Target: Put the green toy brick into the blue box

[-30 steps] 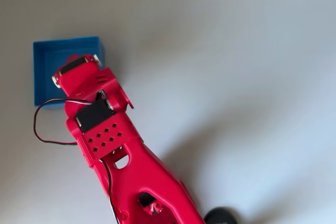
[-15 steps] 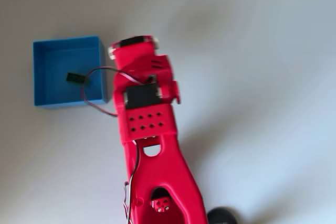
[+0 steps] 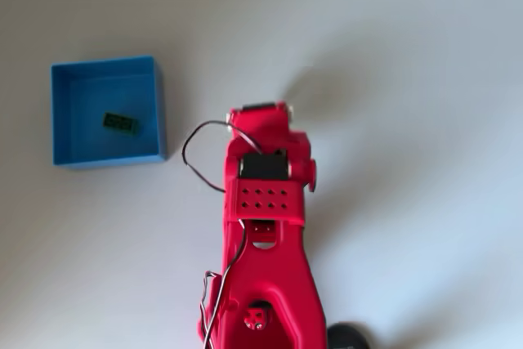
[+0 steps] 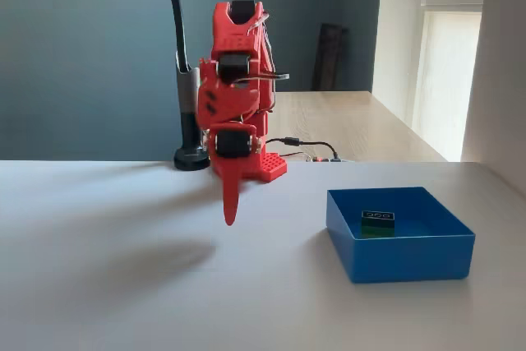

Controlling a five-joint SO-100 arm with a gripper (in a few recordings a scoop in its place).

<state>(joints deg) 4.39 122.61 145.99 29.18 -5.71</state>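
Observation:
The green toy brick (image 3: 120, 123) lies flat on the floor of the blue box (image 3: 160, 112), a little left of its middle in the overhead view. In the fixed view the green toy brick (image 4: 377, 220) sits inside the blue box (image 4: 411, 256) near its back wall. My gripper (image 4: 229, 218) hangs point-down above the bare table to the left of the box, its red fingers pressed together with nothing between them. From overhead the red arm (image 3: 262, 190) covers the gripper and stands well right of the box.
A black lamp foot and pole (image 4: 191, 154) stand behind the arm, showing as a dark disc (image 3: 347, 337) at the bottom edge overhead. The arm's red base (image 4: 269, 167) with cables sits at the table's back. A black wire (image 3: 196, 161) loops off the wrist.
The arm swung off the blue box to the right and drew back toward the table's middle. The brick, hidden under the gripper a second ago, now lies uncovered in the box.

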